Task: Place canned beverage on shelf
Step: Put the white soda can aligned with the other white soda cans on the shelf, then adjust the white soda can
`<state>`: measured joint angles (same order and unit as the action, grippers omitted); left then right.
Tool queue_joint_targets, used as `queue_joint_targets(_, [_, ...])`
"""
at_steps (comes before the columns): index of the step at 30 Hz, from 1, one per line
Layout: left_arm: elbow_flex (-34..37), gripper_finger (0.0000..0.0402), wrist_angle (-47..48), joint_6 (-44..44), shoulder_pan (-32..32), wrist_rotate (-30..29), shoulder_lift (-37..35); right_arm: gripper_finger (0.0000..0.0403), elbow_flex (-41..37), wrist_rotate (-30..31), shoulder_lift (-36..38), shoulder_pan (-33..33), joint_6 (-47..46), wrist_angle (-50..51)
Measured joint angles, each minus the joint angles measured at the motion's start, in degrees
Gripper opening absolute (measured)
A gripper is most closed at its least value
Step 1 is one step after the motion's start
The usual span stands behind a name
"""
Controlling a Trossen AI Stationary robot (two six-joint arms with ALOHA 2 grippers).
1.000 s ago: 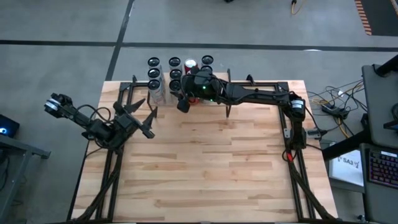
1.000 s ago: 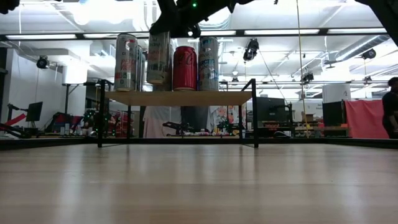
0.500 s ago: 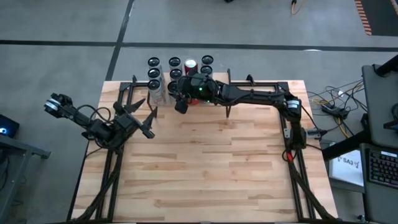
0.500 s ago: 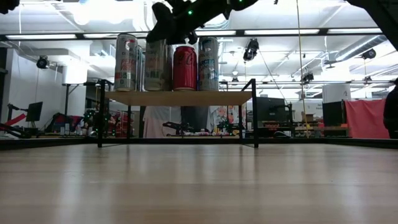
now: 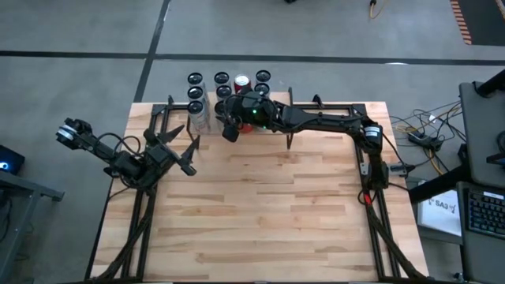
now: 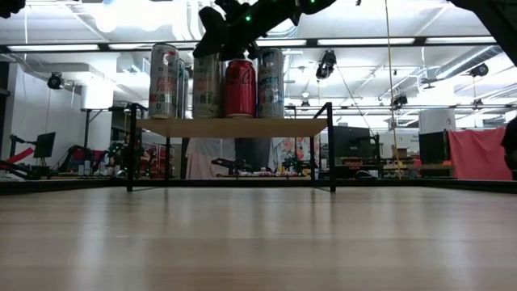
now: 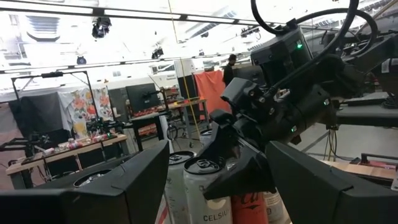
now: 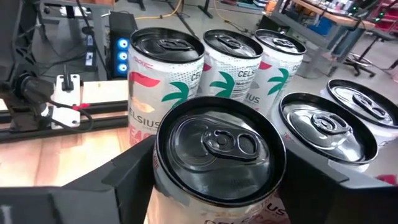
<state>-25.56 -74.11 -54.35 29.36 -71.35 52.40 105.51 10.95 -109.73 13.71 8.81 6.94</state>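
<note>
The held canned beverage [image 8: 217, 149], white with a dark lid, stands upright on the shelf [image 6: 234, 127] between a pale can [image 6: 164, 81] and a red can [image 6: 240, 87]. My right gripper [image 8: 221, 177] reaches in over the shelf from the table's right and is shut on the can's top; it also shows in the high view [image 5: 229, 128] and the low view [image 6: 214, 36]. My left gripper [image 5: 192, 150] hangs open at the table's left, clear of the shelf, and faces the cans. My right gripper pinches the can's upper wall [image 8: 160, 186], just under the rim, between its two fingers on opposite sides. The fingers come in almost level from the table's right. The can is upright with its base [image 6: 206, 115] on the shelf board.
Several more cans [image 8: 233, 62] crowd the shelf right behind and beside the held one. The shelf's thin black legs [image 6: 331, 145] stand at the table's far edge. Bare plank tabletop [image 5: 268, 213] spreads toward the near edge.
My right gripper has sunk a little with the can. The can now stands with its base on the shelf board, level with the neighbouring cans.
</note>
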Motion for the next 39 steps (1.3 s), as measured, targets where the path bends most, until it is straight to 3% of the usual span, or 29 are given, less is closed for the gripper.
queue_joint_targets(8, [0.00, 0.0256, 0.00, 0.00, 0.00, 0.02, 0.00, 0.0317, 0.12, 0.41, 0.21, 0.01, 0.20, -0.30])
queue_joint_targets(19, [0.00, 0.0256, 0.02, 0.00, 0.00, 0.02, 0.02, 0.0310, 0.24, 1.17, 1.55, 0.00, 0.20, -0.17])
queue_joint_targets(27, [0.00, 0.0256, 0.20, -0.01, 0.00, 0.02, 0.02, 0.0310, 4.76, 1.14, 1.63, -0.19, 0.71, 2.11])
queue_joint_targets(32, [0.00, 0.0256, 0.39, -0.04, 0.00, 0.02, 0.02, 0.0247, 11.87, 1.45, 1.62, 1.67, -1.79, 9.40])
queue_joint_targets(39, [0.00, 0.0256, 0.39, -0.42, 0.00, 0.02, 0.02, 0.0061, 17.25, 2.70, -0.08, 5.43, -0.46, 16.76])
